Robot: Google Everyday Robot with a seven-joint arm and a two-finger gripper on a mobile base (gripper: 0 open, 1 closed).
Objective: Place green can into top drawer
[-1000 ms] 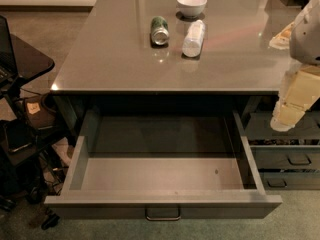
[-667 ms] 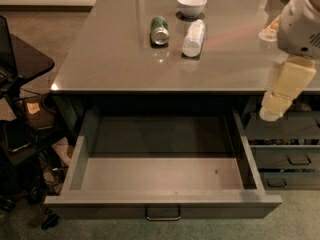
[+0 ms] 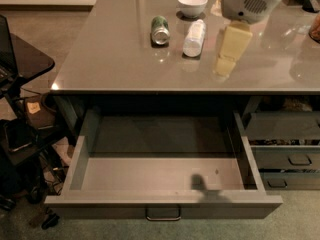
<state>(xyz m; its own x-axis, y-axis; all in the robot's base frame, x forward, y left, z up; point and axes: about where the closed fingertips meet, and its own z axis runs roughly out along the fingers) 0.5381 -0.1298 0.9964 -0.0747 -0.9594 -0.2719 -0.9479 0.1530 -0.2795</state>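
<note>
The green can point(image 3: 160, 29) lies on its side on the grey tabletop point(image 3: 115, 59), at the back, left of the middle. The top drawer point(image 3: 163, 201) is pulled wide open below the table's front edge, and nothing lies in it. Its thin metal handle point(image 3: 163, 214) shows at the front. My gripper point(image 3: 224, 68) hangs from the white arm point(image 3: 250, 1) over the tabletop. It is to the right of the can, with a white bottle between them, and holds nothing.
A white bottle point(image 3: 194, 37) lies just right of the can. A white bowl point(image 3: 192, 4) stands behind them. Narrower grey drawers point(image 3: 295, 159) sit at the lower right. A black stand point(image 3: 22, 59) with clutter beneath it is at the left.
My gripper has moved left from the right edge of the view to over the tabletop, closer to the bottle. The can, bottle, bowl and drawer have not moved.
</note>
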